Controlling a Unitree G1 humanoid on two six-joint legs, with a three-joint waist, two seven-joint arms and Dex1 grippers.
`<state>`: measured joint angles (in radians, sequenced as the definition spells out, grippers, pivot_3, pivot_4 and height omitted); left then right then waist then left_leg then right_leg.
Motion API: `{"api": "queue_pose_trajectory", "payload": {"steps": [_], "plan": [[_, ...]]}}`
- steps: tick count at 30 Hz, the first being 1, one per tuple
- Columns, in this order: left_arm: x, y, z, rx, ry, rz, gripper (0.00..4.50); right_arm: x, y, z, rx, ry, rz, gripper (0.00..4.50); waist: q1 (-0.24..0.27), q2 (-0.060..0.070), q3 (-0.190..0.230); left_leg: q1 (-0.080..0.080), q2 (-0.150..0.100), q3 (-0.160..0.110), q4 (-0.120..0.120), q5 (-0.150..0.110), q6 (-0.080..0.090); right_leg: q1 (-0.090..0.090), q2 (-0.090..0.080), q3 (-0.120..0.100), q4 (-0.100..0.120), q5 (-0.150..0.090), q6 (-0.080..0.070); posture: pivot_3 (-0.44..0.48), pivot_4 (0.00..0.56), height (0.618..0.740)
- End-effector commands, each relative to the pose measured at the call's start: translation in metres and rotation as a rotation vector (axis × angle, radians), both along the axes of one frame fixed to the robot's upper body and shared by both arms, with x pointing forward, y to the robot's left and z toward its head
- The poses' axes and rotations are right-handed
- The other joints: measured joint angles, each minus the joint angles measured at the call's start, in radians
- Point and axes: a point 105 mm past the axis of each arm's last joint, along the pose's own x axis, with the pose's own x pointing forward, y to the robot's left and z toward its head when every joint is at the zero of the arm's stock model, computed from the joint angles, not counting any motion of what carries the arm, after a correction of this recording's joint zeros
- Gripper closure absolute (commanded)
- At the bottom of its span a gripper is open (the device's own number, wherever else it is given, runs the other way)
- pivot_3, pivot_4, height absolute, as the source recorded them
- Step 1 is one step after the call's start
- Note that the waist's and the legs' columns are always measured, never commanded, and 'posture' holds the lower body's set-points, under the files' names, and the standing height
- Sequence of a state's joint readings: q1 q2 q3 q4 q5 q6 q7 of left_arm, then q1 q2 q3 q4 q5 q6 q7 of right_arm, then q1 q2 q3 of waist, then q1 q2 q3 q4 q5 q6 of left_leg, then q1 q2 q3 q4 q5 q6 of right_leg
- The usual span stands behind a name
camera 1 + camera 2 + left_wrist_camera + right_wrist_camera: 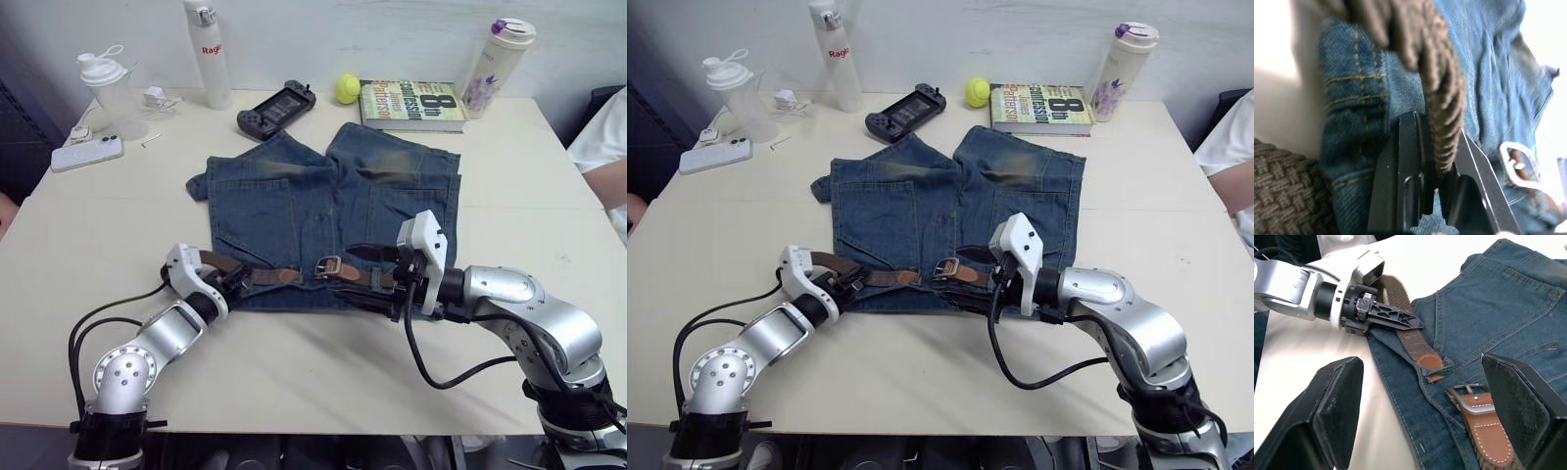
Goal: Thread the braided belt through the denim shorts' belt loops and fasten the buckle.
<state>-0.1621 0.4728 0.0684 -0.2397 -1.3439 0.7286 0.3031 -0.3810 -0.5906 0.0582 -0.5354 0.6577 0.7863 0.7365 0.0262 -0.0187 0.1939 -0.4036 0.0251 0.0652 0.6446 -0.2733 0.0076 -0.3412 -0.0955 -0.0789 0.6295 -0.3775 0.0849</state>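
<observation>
A: Start nearest. What has the left hand (pixel 238 279) got?

B: It is closed on the belt (pixel 1400 308). In its wrist view the two black fingers (pixel 1410 161) pinch the braided strap between them, right at the corner of the shorts (pixel 328 211). I judge it grips there to keep the tip end taut along the waistband.

A: And the tip itself?

B: The tan tip (pixel 1429 363) lies just beyond that hand, poking through a belt loop (pixel 1442 368) on the waistband. It points toward the buckle (pixel 328 265) but stops short of it; the two are near, not touching.

A: The right hand (pixel 377 277)?

B: Spread wide and holding nothing. Its wrist view shows the fingers (pixel 1334 401) far apart with the buckle and its leather tab (pixel 1488 433) lying between them. It seems poised over the buckle end, probably to steady or lift it so the tip can be fed in.

A: So the fastening is not done.

B: Not yet, as I read it. The strap runs along the waistband nearest both hands, with both ends meeting at the middle, unjoined.

A: Farther out?

B: The legs of the shorts lie flat on the tabletop (pixel 118 225), pointing away from the hands. Beyond them, well clear, are a game controller (pixel 276 108), a yellow ball (pixel 347 88), a book (pixel 411 106), and bottles (pixel 209 54) at the far edge. Past the left hand sits a phone (pixel 87 153). A person's sleeve (pixel 602 137) shows beyond the right arm.
</observation>
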Motion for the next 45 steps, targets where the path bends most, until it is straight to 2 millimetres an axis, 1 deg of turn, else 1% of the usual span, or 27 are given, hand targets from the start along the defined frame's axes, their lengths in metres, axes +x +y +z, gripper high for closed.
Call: {"api": "queue_pose_trajectory", "payload": {"steps": [1, 4, 6, 7, 8, 10, 13, 15, 17, 20, 23, 26, 29, 30, 32, 36, 39, 40, 42, 45], "plan": [[-0.006, -0.015, -0.015, 0.084, -0.004, -0.120, 4.50, -0.007, 0.000, 0.011, 0.013, -0.050, 0.009, 0.41, 0.000, 0.000, 0.000, 0.000, 0.000, 0.000, 0.000, 0.000, 0.000, 0.000, 0.000, 0.000, 0.000, 0.000, 0.000, 0.000, 0.150, 0.740], [-0.002, -0.011, -0.012, 0.133, -0.042, -0.132, 4.50, -0.007, 0.000, 0.006, -0.019, -0.060, 0.003, 0.41, 0.001, 0.000, 0.000, 0.000, 0.000, 0.000, 0.000, 0.000, 0.000, 0.000, -0.001, 0.000, 0.000, 0.000, 0.000, 0.000, 0.150, 0.740], [0.003, -0.006, -0.007, 0.097, -0.053, -0.103, 4.50, -0.007, 0.000, 0.003, -0.039, -0.070, -0.004, 0.41, 0.001, 0.000, 0.000, 0.000, 0.000, 0.000, 0.000, 0.000, 0.000, 0.000, -0.001, 0.000, 0.000, 0.000, 0.000, 0.000, 0.150, 0.740], [0.005, -0.006, -0.006, 0.070, -0.050, -0.104, 4.50, -0.007, 0.000, 0.002, -0.040, -0.072, -0.006, 0.41, 0.001, 0.000, 0.000, 0.000, 0.000, 0.000, 0.000, 0.000, 0.000, 0.000, -0.001, 0.000, 0.000, 0.000, 0.000, 0.000, 0.150, 0.740], [0.005, -0.008, -0.005, 0.053, -0.047, -0.108, 4.50, -0.007, 0.000, 0.001, -0.040, -0.072, -0.007, 0.41, 0.001, 0.000, 0.000, 0.000, 0.000, 0.000, 0.000, 0.000, 0.000, 0.000, -0.001, 0.000, 0.000, 0.000, 0.000, 0.000, 0.150, 0.740], [0.003, -0.019, -0.004, 0.007, -0.042, -0.164, 4.50, -0.006, 0.000, 0.000, -0.045, -0.075, -0.011, 0.41, 0.001, 0.000, 0.000, 0.000, 0.000, 0.000, 0.000, 0.000, 0.000, 0.000, -0.001, 0.000, 0.000, 0.000, 0.001, 0.000, 0.150, 0.740], [0.000, -0.034, 0.002, -0.044, -0.088, -0.280, 4.50, -0.005, 0.000, -0.004, -0.059, -0.080, -0.019, 0.41, 0.001, 0.000, 0.000, 0.000, 0.000, -0.001, 0.000, 0.000, 0.000, 0.000, -0.001, -0.001, 0.000, 0.000, 0.001, 0.000, 0.150, 0.740], [0.002, -0.033, 0.006, -0.065, -0.122, -0.329, 4.50, -0.005, -0.001, -0.007, -0.074, -0.086, -0.021, 0.41, 0.001, 0.000, 0.000, 0.000, 0.000, -0.001, 0.000, 0.000, 0.000, 0.000, -0.001, -0.001, 0.000, 0.000, 0.001, 0.000, 0.150, 0.740], [0.005, -0.031, 0.003, -0.036, -0.130, -0.362, 4.50, -0.006, -0.001, -0.010, -0.095, -0.100, -0.020, 0.41, 0.001, 0.000, 0.000, 0.000, 0.000, -0.001, 0.000, 0.000, 0.000, 0.000, -0.001, -0.001, 0.000, 0.000, 0.001, 0.000, 0.150, 0.740], [0.008, -0.029, 0.003, -0.013, -0.140, -0.404, 4.50, -0.004, 0.000, -0.013, -0.133, -0.167, -0.034, 0.41, 0.001, 0.000, 0.000, 0.000, -0.001, -0.001, 0.000, 0.000, 0.000, 0.000, -0.001, -0.001, 0.000, 0.001, 0.001, 0.000, 0.150, 0.740], [0.008, -0.036, 0.005, 0.002, -0.159, -0.505, 4.50, 0.001, -0.002, -0.026, -0.238, -0.309, -0.069, 0.41, 0.000, 0.000, 0.000, -0.001, -0.001, -0.001, 0.000, 0.000, 0.000, -0.001, -0.001, -0.001, 0.000, 0.001, 0.001, 0.000, 0.150, 0.740], [0.010, -0.038, 0.006, 0.008, -0.171, -0.532, 4.50, 0.005, -0.007, -0.036, -0.351, -0.457, -0.084, 0.41, -0.001, 0.000, 0.000, -0.001, -0.001, 0.000, 0.000, 0.000, 0.000, -0.001, -0.001, -0.001, 0.000, 0.001, 0.001, 0.000, 0.150, 0.740], [0.009, -0.039, 0.005, 0.004, -0.182, -0.556, 4.50, 0.008, -0.006, -0.039, -0.415, -0.609, -0.098, 0.41, -0.001, 0.000, 0.000, -0.001, -0.001, 0.000, -0.001, 0.000, 0.000, -0.001, -0.001, -0.001, 0.000, 0.001, 0.001, 0.000, 0.150, 0.740], [0.008, -0.039, 0.005, 0.001, -0.182, -0.565, 4.50, 0.010, -0.005, -0.040, -0.455, -0.685, -0.101, 0.41, -0.001, 0.000, 0.000, -0.001, -0.001, 0.000, -0.001, 0.000, 0.000, -0.001, -0.001, -0.001, -0.001, 0.001, 0.001, 0.000, 0.150, 0.740], [0.007, -0.039, 0.003, 0.000, -0.179, -0.570, 4.50, 0.010, -0.002, -0.044, -0.482, -0.756, -0.101, 0.41, -0.002, 0.000, 0.000, -0.001, -0.002, 0.000, 0.000, 0.000, 0.000, -0.001, -0.002, -0.001, -0.001, 0.001, 0.002, 0.000, 0.150, 0.740], [0.008, -0.038, 0.002, -0.003, -0.178, -0.570, 4.50, 0.012, 0.000, -0.046, -0.514, -0.869, -0.090, 0.41, -0.002, 0.000, 0.000, -0.001, -0.001, 0.000, 0.000, 0.001, -0.001, -0.001, -0.001, -0.001, 0.000, 0.001, 0.002, 0.000, 0.150, 0.740], [0.008, -0.037, 0.002, -0.002, -0.178, -0.573, 4.50, 0.020, -0.003, -0.031, -0.461, -0.910, -0.172, 0.41, -0.002, 0.000, 0.000, -0.001, -0.001, 0.000, 0.000, 0.001, -0.001, -0.001, -0.001, -0.001, 0.000, 0.001, 0.002, 0.000, 0.150, 0.740], [0.008, -0.037, 0.002, -0.002, -0.178, -0.572, 4.50, 0.024, -0.006, -0.030, -0.474, -0.918, -0.186, 0.41, -0.002, 0.000, 0.000, -0.001, -0.001, 0.000, 0.001, 0.001, -0.001, -0.001, -0.001, -0.001, 0.000, 0.001, 0.002, 0.000, 0.150, 0.740], [0.009, -0.036, 0.001, -0.002, -0.176, -0.568, 4.50, 0.027, -0.009, -0.034, -0.523, -0.937, -0.177, 0.41, -0.002, 0.000, 0.000, -0.001, -0.001, 0.000, 0.001, 0.001, -0.001, -0.001, -0.001, -0.001, 0.000, 0.001, 0.002, 0.000, 0.150, 0.740], [0.009, -0.037, 0.002, -0.007, -0.178, -0.569, 4.50, 0.028, -0.010, -0.048, -0.571, -0.948, -0.136, 0.41, -0.002, 0.000, 0.000, -0.001, -0.001, 0.000, 0.001, 0.001, -0.001, -0.001, -0.001, -0.001, 0.001, 0.001, 0.002, 0.000, 0.150, 0.740]]}}
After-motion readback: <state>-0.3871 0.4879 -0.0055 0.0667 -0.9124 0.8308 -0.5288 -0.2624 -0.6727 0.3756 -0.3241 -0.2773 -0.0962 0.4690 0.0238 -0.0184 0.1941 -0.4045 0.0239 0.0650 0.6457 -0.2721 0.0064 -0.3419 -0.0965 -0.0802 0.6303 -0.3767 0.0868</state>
